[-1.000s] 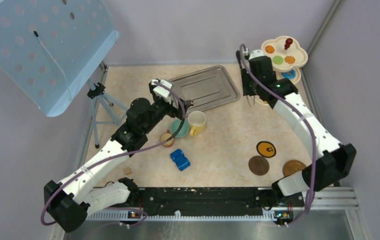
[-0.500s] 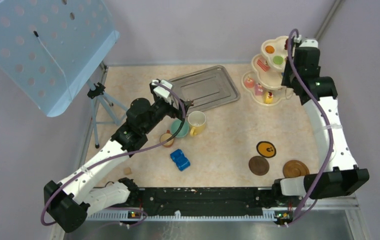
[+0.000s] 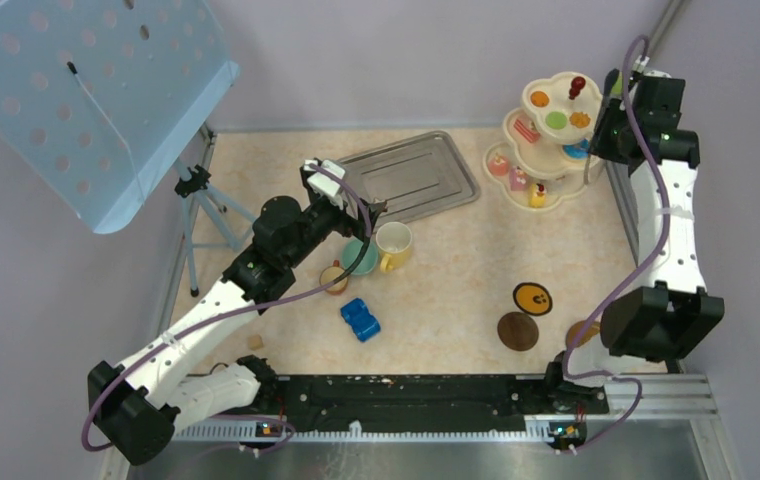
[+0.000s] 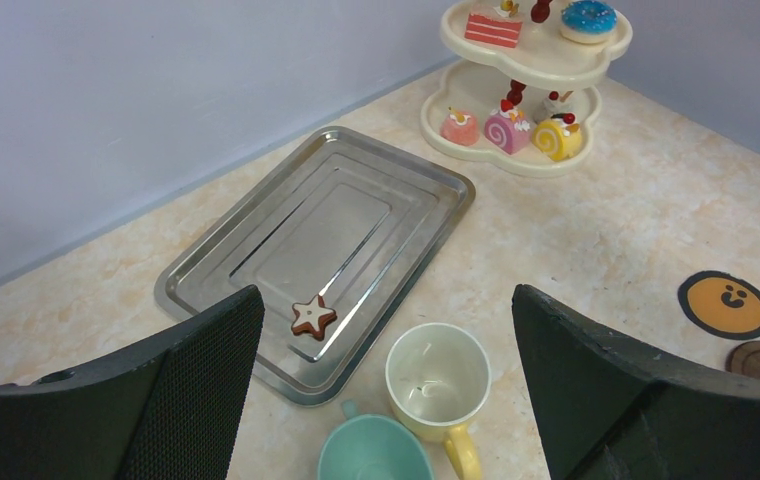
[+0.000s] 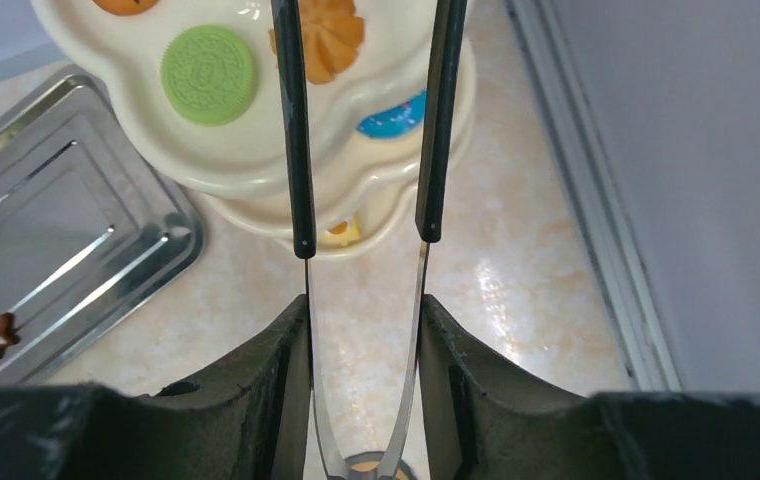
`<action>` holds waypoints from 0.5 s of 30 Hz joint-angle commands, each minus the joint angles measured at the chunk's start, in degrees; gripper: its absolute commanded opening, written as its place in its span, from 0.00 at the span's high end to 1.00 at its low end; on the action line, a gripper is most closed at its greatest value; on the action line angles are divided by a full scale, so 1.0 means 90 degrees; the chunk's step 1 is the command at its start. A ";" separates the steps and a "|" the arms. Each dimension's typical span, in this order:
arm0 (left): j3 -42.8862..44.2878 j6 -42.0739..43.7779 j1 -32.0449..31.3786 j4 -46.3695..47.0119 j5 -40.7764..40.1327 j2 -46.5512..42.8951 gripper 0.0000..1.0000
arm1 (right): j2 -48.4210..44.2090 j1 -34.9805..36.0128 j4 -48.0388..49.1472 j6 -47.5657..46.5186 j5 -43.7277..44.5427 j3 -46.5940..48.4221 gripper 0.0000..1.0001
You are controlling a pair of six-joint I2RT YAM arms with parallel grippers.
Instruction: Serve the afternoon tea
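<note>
The right gripper is being presented clenched on a pair of black tongs, whose metal shanks are being pinched between both fingers. The two tong arms are being held apart and are being pointed toward the cream three-tier stand at the far right corner of the table. In the right wrist view, an orange cookie on the top tier is being framed between the arms (contact cannot be told). A green macaron is being carried beside it on the same tier, and a blue doughnut is being carried on the tier below.

The left gripper is being held released, jaws wide and nothing between them, above the yellow-and-cream mug and the teal cup, which are being shown just beside each other. The small brown cup is being shown near them. A star cookie is being carried on the steel tray. Two round coasters are being shown well apart from the cups, and a third is being partly hidden by the right arm.
</note>
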 commanded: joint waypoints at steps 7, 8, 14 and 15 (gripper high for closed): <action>0.0074 -0.0033 -0.0034 0.0188 0.0021 -0.0130 0.01 | 0.0970 -0.0703 0.0329 0.0563 -0.2234 0.1166 1.00; 0.0065 -0.0025 -0.0031 0.0201 0.0001 -0.0134 0.01 | 0.1074 -0.0709 0.0286 0.0555 -0.2329 0.1274 1.00; 0.0077 -0.0023 -0.0026 0.0193 0.0030 -0.0115 0.01 | 0.1339 -0.0714 0.0280 0.0584 -0.2781 0.1441 1.00; 0.0082 -0.0015 -0.0035 0.0188 0.0005 -0.0114 0.01 | 0.1376 -0.0708 0.0279 0.0582 -0.2800 0.1473 1.00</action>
